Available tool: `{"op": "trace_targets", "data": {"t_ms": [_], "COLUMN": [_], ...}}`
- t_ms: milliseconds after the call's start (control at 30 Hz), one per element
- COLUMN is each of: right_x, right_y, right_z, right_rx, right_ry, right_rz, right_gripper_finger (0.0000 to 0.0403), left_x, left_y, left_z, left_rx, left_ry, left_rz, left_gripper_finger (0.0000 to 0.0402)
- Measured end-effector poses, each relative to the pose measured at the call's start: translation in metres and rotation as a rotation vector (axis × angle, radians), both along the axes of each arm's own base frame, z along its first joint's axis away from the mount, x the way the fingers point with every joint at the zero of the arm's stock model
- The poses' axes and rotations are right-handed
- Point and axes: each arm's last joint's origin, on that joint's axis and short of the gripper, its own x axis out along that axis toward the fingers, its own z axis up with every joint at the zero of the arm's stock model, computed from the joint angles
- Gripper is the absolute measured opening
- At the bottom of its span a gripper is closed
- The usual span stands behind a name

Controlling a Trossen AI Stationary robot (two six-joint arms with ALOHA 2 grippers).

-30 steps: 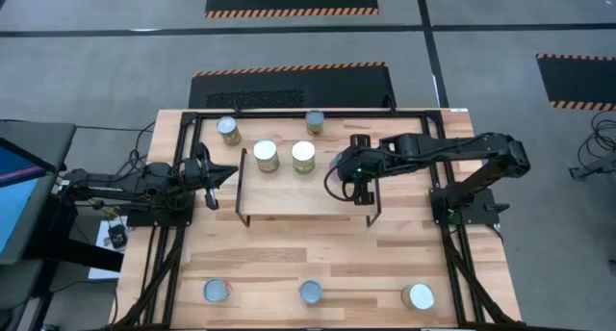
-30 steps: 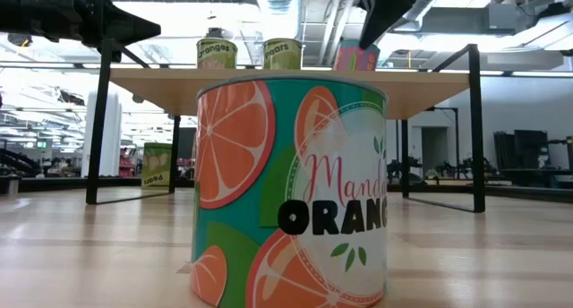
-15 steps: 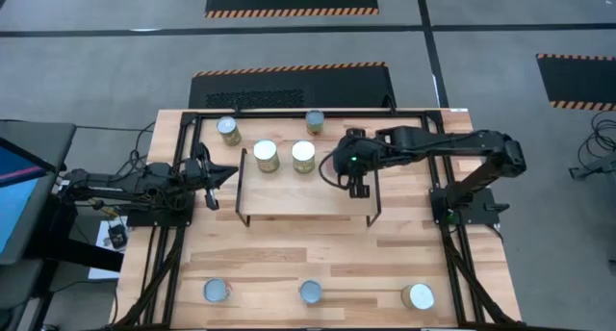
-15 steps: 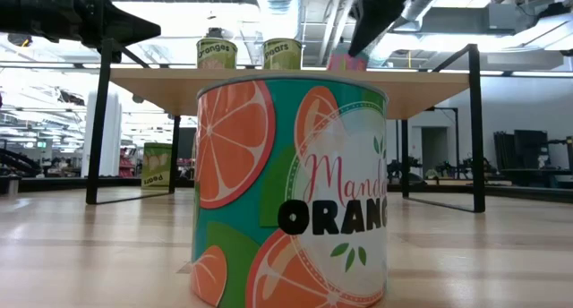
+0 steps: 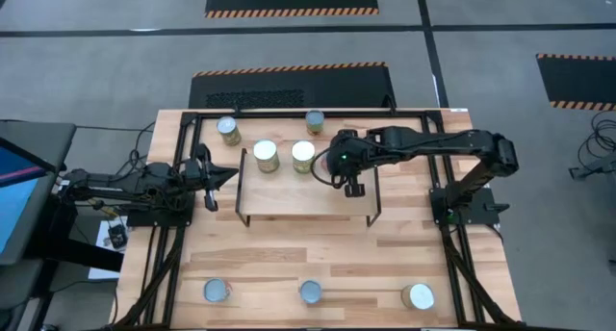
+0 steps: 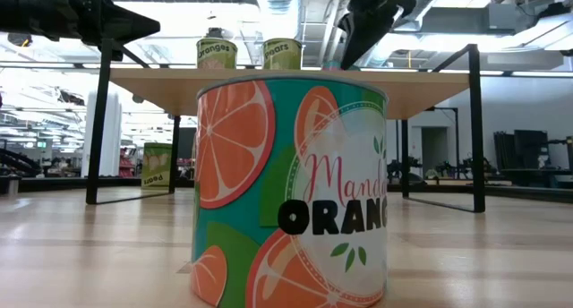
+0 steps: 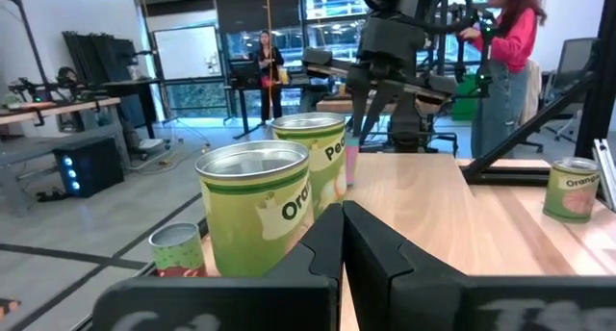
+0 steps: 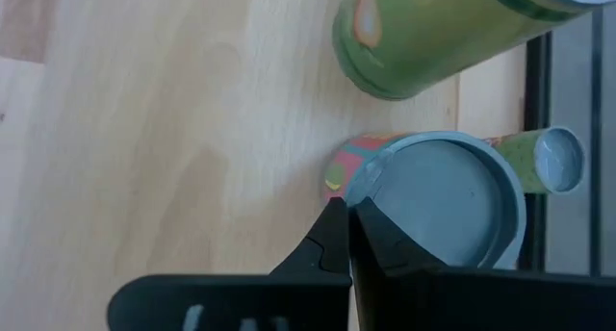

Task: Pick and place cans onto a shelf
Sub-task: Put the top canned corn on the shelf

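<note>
I see shelf (image 5: 289, 198) mid-table. Three cans (image 5: 266, 156) (image 5: 303, 155) on shelf, two side by side at back edge. Two cans (image 5: 228, 130) (image 5: 315, 121) on table behind shelf. Three cans (image 5: 217, 291) (image 5: 310, 292) (image 5: 418, 295) on table, well in front of shelf.

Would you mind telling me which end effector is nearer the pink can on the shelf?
Right. The right end effector, shut, hovers beside the pink can; the left end effector waits off the shelf's opposite end.

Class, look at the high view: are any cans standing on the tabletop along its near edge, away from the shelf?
Yes: three cans stand in a row on the tabletop, apart from the shelf.
</note>
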Motion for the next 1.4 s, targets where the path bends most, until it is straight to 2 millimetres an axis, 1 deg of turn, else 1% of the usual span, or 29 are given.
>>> {"op": "trace_targets", "data": {"t_ms": [200,600,1100,1400], "right_x": [-0.0036,-0.0024,-0.0015,0.0014], "right_y": [0.0032,0.0033,0.0052,0.0046], "right_z": [0.0046,0.0048,0.0055,0.0077], "right_rx": [0.010,0.027,0.027,0.032], "right_ry": [-0.016,-0.028,-0.040,-0.081], "right_rz": [0.006,0.012,0.009,-0.009], "right_gripper_finger": [0.0007,0.0008,0.0055,0.0099], "left_x": [0.0000,0.0000,0.0000,0.0000], "left_y": [0.0000,0.0000,0.0000,0.0001], "left_z": [-0.0001,0.0004,0.0009,0.0008], "left_rx": [0.015,0.018,0.018,0.018], "left_ry": [0.004,0.001,-0.005,-0.004], "left_rz": [0.001,0.001,0.003,0.004], "left_gripper_finger": [0.0000,0.0000,0.0000,0.0000]}}
